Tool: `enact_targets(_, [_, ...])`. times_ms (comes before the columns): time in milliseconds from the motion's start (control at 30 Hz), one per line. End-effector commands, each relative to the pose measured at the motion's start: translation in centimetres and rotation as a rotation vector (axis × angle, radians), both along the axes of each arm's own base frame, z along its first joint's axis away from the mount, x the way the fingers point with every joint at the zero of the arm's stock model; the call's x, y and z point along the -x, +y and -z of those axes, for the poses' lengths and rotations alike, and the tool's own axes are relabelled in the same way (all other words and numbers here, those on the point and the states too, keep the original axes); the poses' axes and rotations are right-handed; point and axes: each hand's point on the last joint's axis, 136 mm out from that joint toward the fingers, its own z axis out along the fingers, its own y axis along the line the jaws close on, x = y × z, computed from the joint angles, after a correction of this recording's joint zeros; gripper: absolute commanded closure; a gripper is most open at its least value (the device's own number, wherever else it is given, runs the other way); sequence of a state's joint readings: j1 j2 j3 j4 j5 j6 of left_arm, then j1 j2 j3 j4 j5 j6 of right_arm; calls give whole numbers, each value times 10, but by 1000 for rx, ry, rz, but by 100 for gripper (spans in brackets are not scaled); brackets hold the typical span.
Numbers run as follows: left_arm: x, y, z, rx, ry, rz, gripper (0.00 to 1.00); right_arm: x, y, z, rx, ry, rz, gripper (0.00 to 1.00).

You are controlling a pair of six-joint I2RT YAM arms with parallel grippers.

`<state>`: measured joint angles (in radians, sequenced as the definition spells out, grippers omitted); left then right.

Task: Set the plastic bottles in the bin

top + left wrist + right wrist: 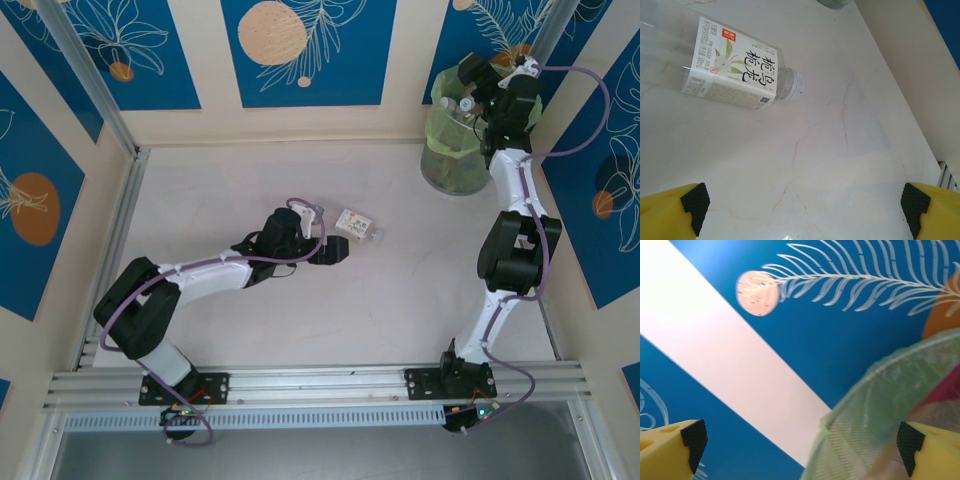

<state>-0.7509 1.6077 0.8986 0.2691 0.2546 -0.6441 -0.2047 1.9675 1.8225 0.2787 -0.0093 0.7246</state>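
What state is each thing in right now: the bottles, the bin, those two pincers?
Bottle on the table: lying on its side, not held.
Bottles in the bin: already inside.
Bin: upright, open-topped.
Left pincer: open, empty, near that bottle.
Right pincer: open, empty, at the bin's rim.

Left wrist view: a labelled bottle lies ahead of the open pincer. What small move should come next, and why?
Probably ease the left pincer forward until its jaws straddle the bottle. It lies on its side ahead of the pincer, untouched, toward the view's upper left, and the jaws stand wide open and empty.
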Motion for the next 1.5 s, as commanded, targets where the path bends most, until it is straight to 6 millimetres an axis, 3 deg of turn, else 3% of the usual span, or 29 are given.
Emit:
enact_targets(0, [7, -3, 7, -18, -8, 30, 0, 5, 7, -36, 4, -74, -18, 0])
enact_targets(200, [8, 1, 10, -36, -17, 29, 0, 26, -2, -19, -15, 112, 108, 0])
enact_targets(433, [5, 1, 9, -57, -38, 35, 0, 85, 32, -20, 157, 226, 63, 0])
enact_targets(600, [4, 4, 11, -73, -46, 20, 0, 128, 67, 4, 208, 324, -99, 0])
enact_targets(733, [0, 17, 12, -84, -36, -64, 0, 155, 114, 43, 271, 345, -339, 1])
enact_targets(933, [-8, 51, 11, -117, -29, -250, 0, 187, 191, 99, 505, 397, -662, 1])
enact_targets(1133, [-13, 100, 12, -164, -4, -510, 0, 209, 259, 169, 734, 477, -954, 1])
enact_targets(1300, [-10, 130, 8, -216, -15, -614, 0, 212, 289, 218, 902, 565, -1100, 0])
enact_targets(1467, [-5, 145, 9, -242, -10, -646, 0, 202, 291, 267, 1046, 689, -1174, 1])
